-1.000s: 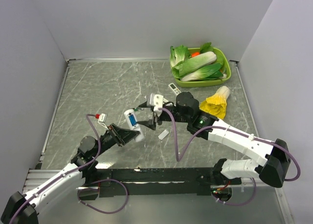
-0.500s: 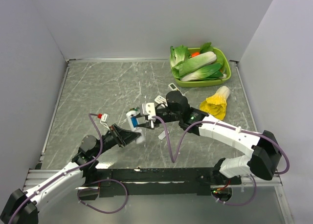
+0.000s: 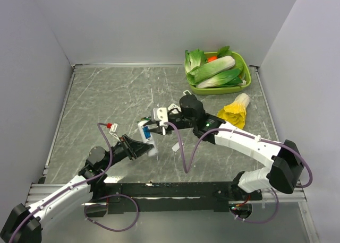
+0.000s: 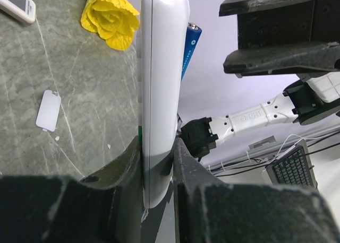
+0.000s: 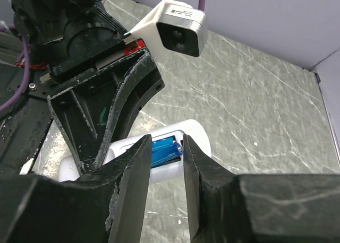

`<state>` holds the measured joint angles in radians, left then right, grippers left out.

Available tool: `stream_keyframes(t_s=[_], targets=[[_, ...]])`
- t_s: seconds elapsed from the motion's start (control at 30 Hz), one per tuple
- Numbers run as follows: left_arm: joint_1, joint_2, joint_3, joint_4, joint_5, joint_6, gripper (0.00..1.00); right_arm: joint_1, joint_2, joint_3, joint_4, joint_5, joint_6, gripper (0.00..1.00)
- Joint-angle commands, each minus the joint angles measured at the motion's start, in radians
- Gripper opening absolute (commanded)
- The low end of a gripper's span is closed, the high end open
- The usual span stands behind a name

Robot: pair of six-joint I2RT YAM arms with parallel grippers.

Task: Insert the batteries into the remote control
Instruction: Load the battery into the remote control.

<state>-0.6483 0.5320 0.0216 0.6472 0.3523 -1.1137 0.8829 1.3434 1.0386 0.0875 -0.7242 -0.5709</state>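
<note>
My left gripper [image 3: 139, 146] [image 4: 158, 147] is shut on the lower end of the slim white remote control [image 3: 145, 138] [image 4: 162, 84] and holds it tilted up off the table. Its open back compartment holds two blue batteries [image 3: 143, 130] [image 5: 166, 150]. In the left wrist view one battery [image 4: 190, 48] sticks out of the compartment at an angle. My right gripper [image 3: 153, 127] [image 5: 166, 141] is just in front of the compartment, jaws a little apart and holding nothing. The batteries show in the gap between its fingers.
A small white cover plate [image 4: 48, 110] [image 3: 177, 146] lies on the table right of the remote. A yellow flower-like item [image 3: 234, 111] [image 4: 111, 15] lies right of centre. A green tray [image 3: 245, 83] of vegetables stands at the back right. Another white remote [image 4: 16, 4] lies nearby.
My right gripper has partly closed its jaws just in front of the remote's battery compartment. The left gripper has kept the remote in about the same place.
</note>
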Motion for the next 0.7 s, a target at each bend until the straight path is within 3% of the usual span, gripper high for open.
stream_keyframes(t_s=[0.0,0.27,0.4,0.67], targets=[[0.004,-0.001,-0.035,0.078,0.022,0.020,0.01,-0.010,0.039,0.060,0.017,-0.026,-0.014,0.34],[0.004,-0.007,-0.032,0.072,0.024,0.023,0.01,-0.012,0.066,0.061,0.015,-0.024,-0.006,0.32],[0.004,-0.010,-0.034,0.078,0.017,0.019,0.01,-0.013,0.068,0.051,0.017,-0.032,0.008,0.25],[0.004,-0.021,-0.031,0.170,0.005,-0.012,0.01,-0.016,0.065,-0.037,0.096,-0.053,0.063,0.22]])
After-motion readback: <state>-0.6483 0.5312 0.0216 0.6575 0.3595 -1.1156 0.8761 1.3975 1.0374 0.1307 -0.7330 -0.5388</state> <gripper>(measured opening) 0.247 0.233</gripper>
